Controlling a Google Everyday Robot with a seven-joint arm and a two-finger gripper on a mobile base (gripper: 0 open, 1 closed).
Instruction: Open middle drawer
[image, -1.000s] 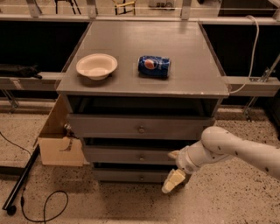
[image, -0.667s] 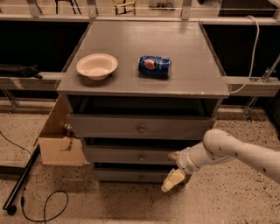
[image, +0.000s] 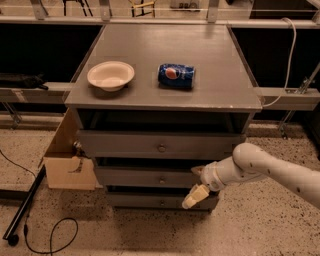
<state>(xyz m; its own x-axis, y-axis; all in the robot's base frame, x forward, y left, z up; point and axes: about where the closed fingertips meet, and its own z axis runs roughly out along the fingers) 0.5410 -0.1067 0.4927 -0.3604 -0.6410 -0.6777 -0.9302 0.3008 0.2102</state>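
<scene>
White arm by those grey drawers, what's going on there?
A robot arm reaches in from the right toward a grey cabinet of three drawers. Its gripper hangs low at the front, right of the knob on the middle drawer and just below that drawer's right end. The middle drawer does not look pulled out yet. On top sit a bowl and a blue can on its side.

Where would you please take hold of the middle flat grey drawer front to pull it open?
By the small round metal knob at the centre of the middle drawer, approached straight from the front: it is the only feature on that flat face. The gripper sits lower right of it, by the bottom drawer front.
</scene>
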